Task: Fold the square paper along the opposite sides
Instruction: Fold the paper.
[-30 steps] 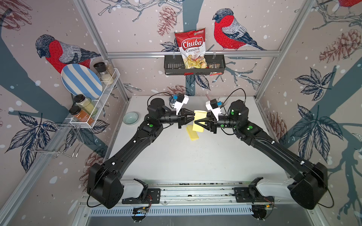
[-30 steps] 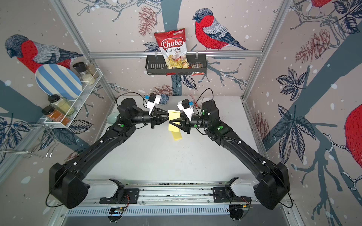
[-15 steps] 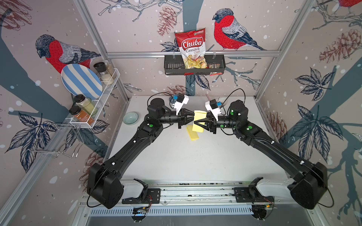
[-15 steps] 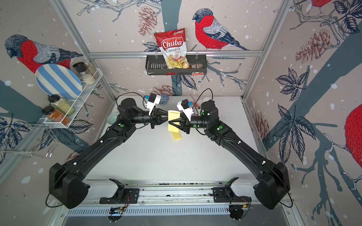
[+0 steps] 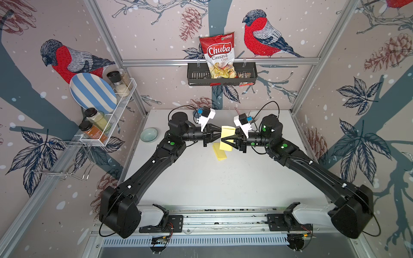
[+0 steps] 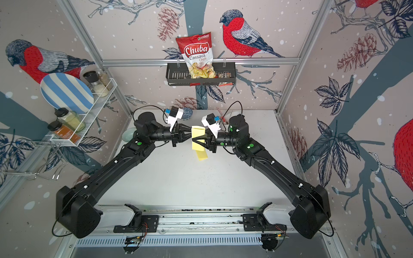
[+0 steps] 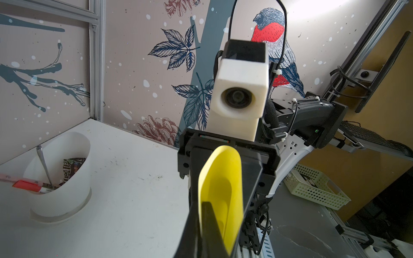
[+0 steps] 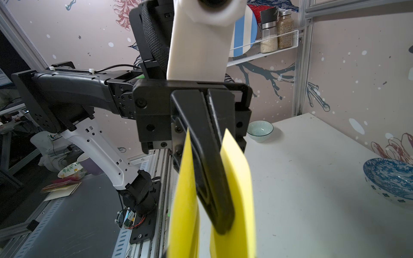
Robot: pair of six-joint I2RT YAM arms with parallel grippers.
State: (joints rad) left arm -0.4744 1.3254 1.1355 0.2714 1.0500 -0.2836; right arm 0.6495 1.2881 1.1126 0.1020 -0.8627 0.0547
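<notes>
Above white table (image 5: 201,178), right end effector (image 5: 223,141) pinches yellow paper (image 5: 227,132); left end effector (image 5: 218,134) closed.

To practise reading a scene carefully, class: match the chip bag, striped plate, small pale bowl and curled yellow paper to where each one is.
Things: 1 chip bag; 2 striped plate; 3 small pale bowl; 4 curled yellow paper.
Places: A on the table; B held in the air; C black basket; D wire rack.
Pairs: 1-C, 2-D, 3-A, 4-B.
</notes>
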